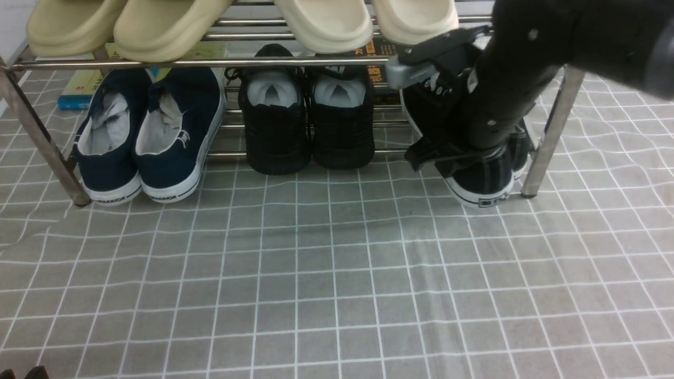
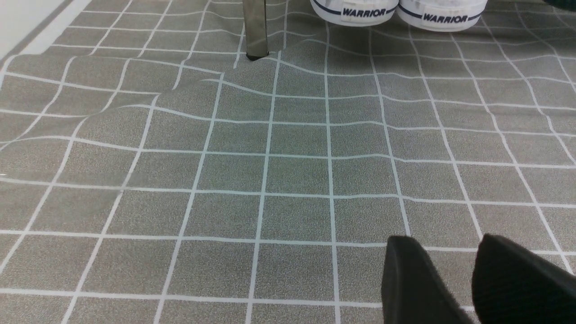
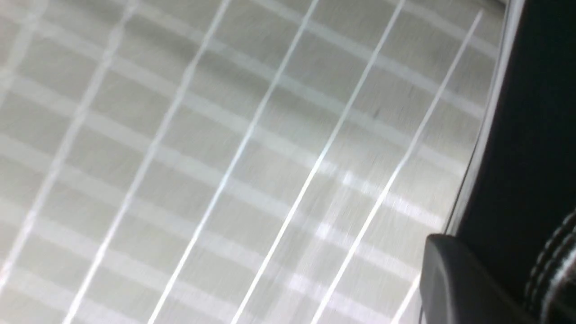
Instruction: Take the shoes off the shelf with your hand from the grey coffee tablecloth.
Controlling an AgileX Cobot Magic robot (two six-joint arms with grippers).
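Note:
The shoes [image 1: 482, 181], black canvas with white soles, stand at the right end of the shelf's [image 1: 210, 62] lower tier, heels towards me, above the grey coffee tablecloth [image 1: 337, 273]. My right hand reaches down from the upper right, and its gripper [image 1: 463, 160] is shut on the heel part of the nearer shoe. In the right wrist view one finger [image 3: 454, 279] presses on the black shoe wall [image 3: 531, 135] beside white stitching; the other finger is hidden. My left gripper [image 2: 450, 252] hovers low over the cloth, open and holding nothing.
Navy slip-ons [image 1: 147, 137] and all-black sneakers [image 1: 308, 121] share the lower tier. Beige slippers [image 1: 158, 26] lie on the upper tier. Books [image 1: 79, 87] lie behind the shelf. A steel leg [image 1: 553, 131] stands just right of the held shoe.

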